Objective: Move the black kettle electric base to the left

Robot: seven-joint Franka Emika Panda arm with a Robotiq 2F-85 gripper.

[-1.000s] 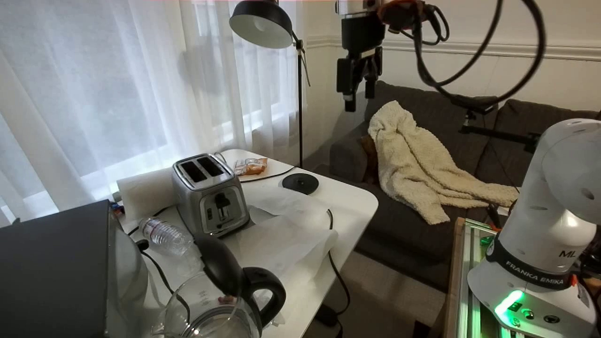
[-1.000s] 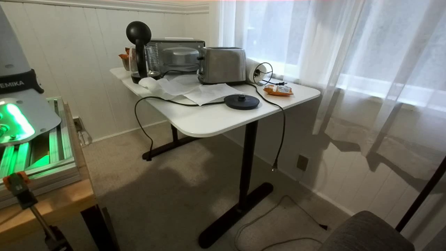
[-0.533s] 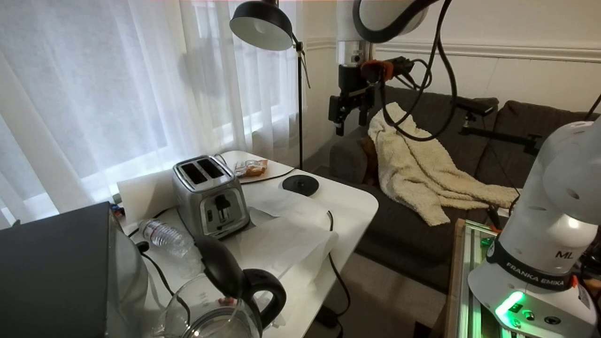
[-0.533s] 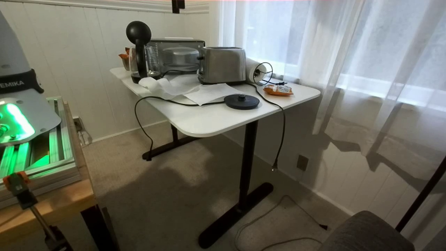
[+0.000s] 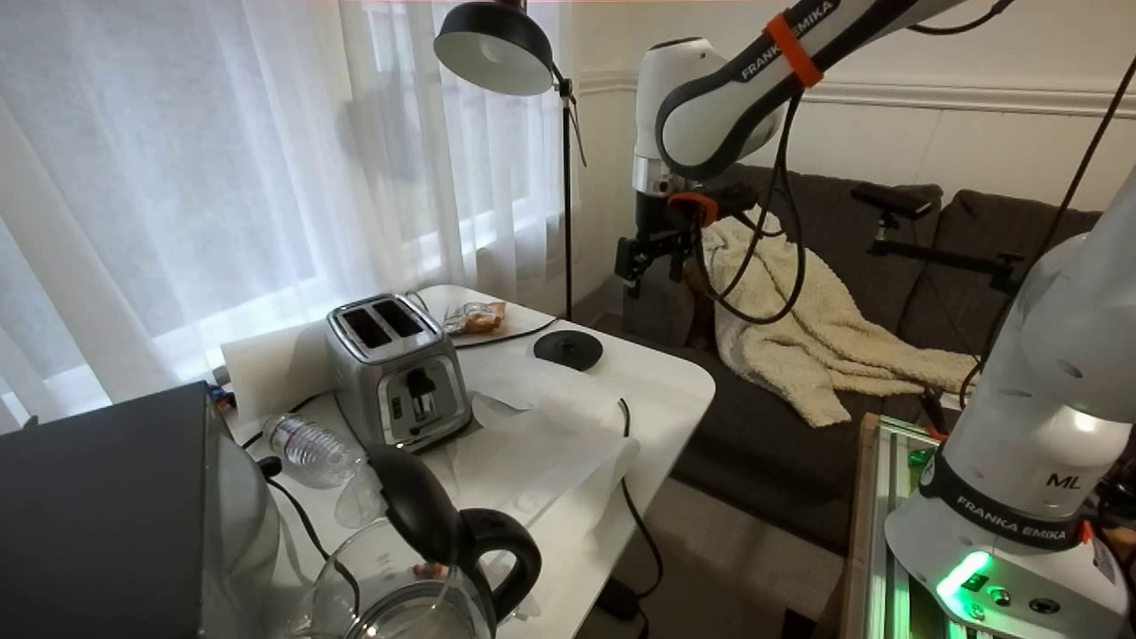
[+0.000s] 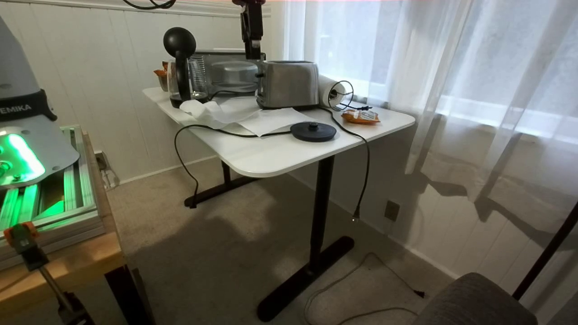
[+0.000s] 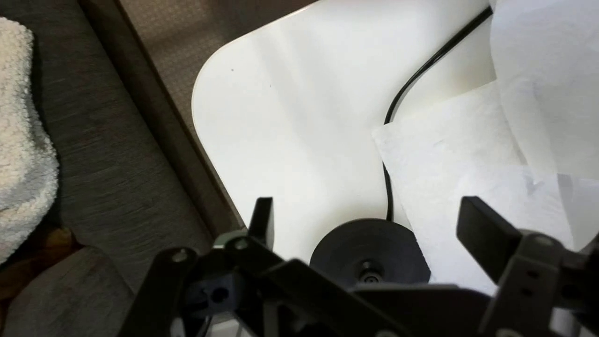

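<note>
Two fingers (image 7: 489, 238) of my claw (image 7: 367, 224) are standing wide apart, and I'm holding it in the air, above table height and well apart from the black kettle base (image 6: 313, 133). That base is lying flat on the white table (image 6: 266, 158), near one end, right beside the paper sheets (image 6: 275, 121); an orange snack packet (image 6: 361, 118) is lying nearby. In the wrist view I'm seeing the base low down, between the fingertips, partly hidden by claw parts. Its black cord (image 7: 415, 76) is running under a paper corner there, and in both exterior views it's drooping off the table's side. Silver toaster (image 6: 289, 85) is sitting next to the sheets, glass kettle (image 6: 182, 81) is standing farther along. Clear plastic bottle (image 5: 311, 448) is lying beside the toaster. Black lamp (image 5: 519, 35) is standing behind the table, cream blanket (image 5: 816, 355) is draping over the dark sofa (image 7: 112, 135).
</note>
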